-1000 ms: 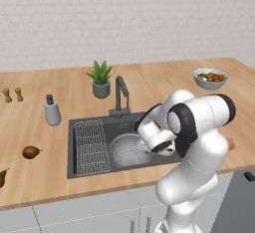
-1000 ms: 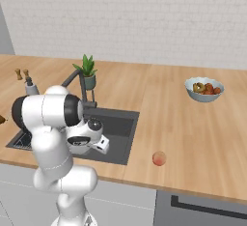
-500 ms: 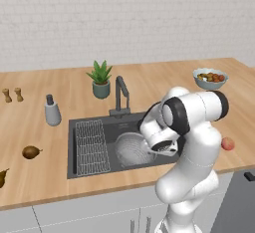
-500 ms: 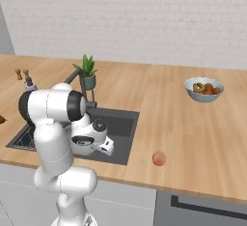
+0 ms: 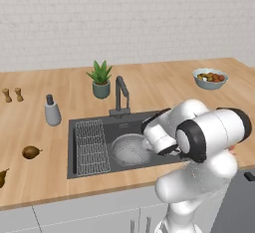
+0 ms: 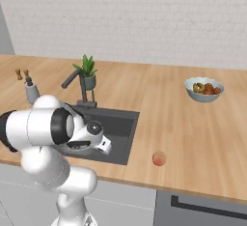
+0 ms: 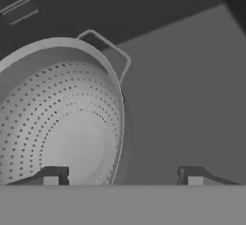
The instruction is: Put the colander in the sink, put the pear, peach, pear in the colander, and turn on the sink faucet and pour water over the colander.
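The silvery perforated colander [image 5: 129, 149] [image 7: 62, 118] rests in the dark sink [image 5: 144, 120] [image 7: 187, 94], right of centre, below the faucet [image 5: 120, 95] [image 6: 77, 82]. My gripper [image 7: 122, 178] [image 5: 151, 145] hangs low in the basin at the colander's right rim, open; the rim stands between the two fingertips [image 7: 50, 176] without being pinched. One brown pear [image 5: 31, 152] lies on the counter left of the sink, and another pear [image 5: 2, 177] sits at the left edge. The red-pink peach [image 6: 158, 159] lies on the counter right of the sink. No water runs.
A flat wire rack [image 5: 91, 146] fills the sink's left part. A grey dispenser bottle [image 5: 52, 110], a potted plant [image 5: 101, 80] and two small shakers [image 5: 12, 95] stand behind the sink. A pale-blue fruit bowl [image 5: 210, 77] [image 6: 204, 89] sits at the far right.
The jaws have spread wide and let go of the colander's rim. The colander has shifted slightly left, on the sink floor. The arm has shifted a little.
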